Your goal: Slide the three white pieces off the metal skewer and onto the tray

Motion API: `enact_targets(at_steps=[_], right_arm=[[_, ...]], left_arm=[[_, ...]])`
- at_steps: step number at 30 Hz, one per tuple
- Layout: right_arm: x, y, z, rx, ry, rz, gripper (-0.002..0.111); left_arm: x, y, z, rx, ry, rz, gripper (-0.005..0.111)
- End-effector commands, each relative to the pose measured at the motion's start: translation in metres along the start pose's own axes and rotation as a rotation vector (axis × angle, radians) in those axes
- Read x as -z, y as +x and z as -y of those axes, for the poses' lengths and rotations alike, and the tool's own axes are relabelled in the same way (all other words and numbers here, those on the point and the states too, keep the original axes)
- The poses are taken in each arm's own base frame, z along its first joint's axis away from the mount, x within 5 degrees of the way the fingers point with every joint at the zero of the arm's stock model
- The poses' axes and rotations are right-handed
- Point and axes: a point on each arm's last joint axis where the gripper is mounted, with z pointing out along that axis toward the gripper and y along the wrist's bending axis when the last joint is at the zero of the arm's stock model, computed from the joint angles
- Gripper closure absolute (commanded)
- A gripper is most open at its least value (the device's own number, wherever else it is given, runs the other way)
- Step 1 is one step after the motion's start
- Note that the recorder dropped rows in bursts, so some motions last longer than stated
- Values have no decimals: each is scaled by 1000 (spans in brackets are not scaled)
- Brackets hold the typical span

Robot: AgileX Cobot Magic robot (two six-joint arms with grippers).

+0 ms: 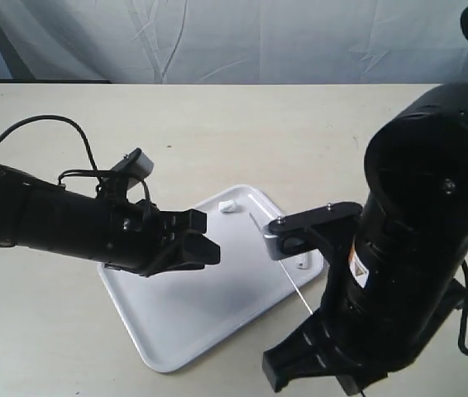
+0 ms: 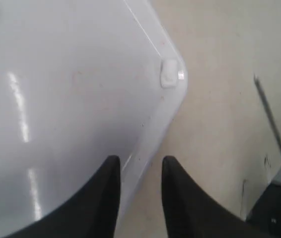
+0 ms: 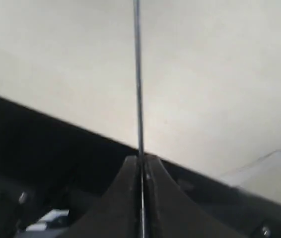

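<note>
beige table (image 1: 217,124) | wrinkled white backdrop cloth (image 1: 259,41) behind it

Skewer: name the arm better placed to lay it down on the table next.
Right. The right gripper is shut on the skewer, and the length that shows looks bare. The left gripper hangs open and empty over the tray, apart from the skewer.

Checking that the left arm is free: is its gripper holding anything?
No, the left gripper is open, with only the edge of the tray showing between its fingers.
</note>
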Motion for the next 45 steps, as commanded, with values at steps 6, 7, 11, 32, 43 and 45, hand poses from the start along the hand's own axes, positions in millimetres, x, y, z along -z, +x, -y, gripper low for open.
enact_targets(at_steps=[6, 7, 11, 32, 43, 45], right_arm=[[-40, -50, -3, 66, 75, 186, 109], [-45, -54, -3, 73, 83, 191, 109], [-68, -68, -3, 110, 115, 202, 109], [-6, -131, 7, 207, 162, 222, 100], [112, -77, 16, 271, 164, 663, 100], [129, -63, 20, 275, 177, 718, 100]], left_arm=[[1, 19, -6, -177, -46, -212, 92], [1, 20, -7, -185, -51, -221, 95], [1, 21, -8, -200, -56, -236, 107], [3, 22, -13, -234, -126, -251, 107], [65, 4, 34, -510, -186, 65, 107], [86, 3, 47, -553, -205, 161, 107]])
